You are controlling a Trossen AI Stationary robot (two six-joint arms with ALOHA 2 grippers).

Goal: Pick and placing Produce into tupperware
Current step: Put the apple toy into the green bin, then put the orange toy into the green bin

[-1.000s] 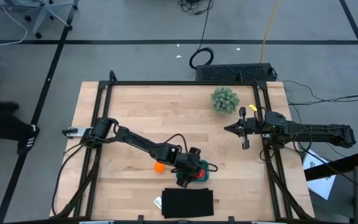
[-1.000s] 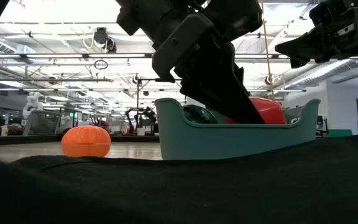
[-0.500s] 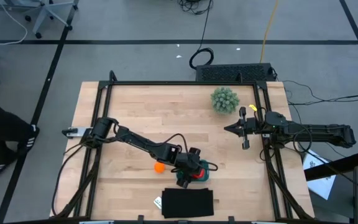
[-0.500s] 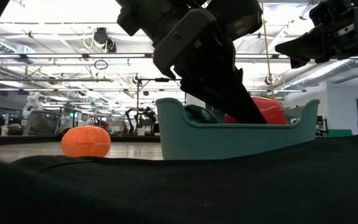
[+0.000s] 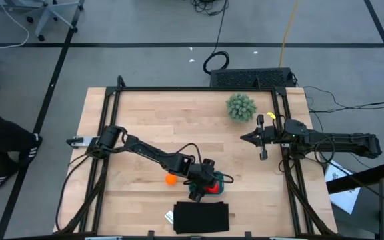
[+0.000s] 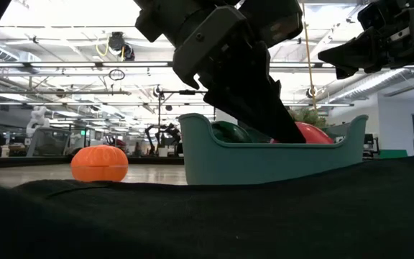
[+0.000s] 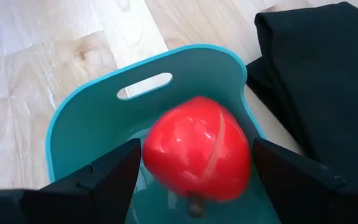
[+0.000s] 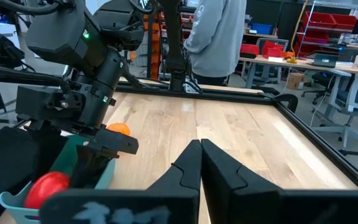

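The left gripper hangs over the teal tupperware with fingers spread wide, gripping nothing. The red produce sits between them, inside the container, while the orange ball lies on the table just beside it. The right gripper, fingers closed together and empty, waits well apart.

Grey floor with cables; bright workshop, red shelving behind
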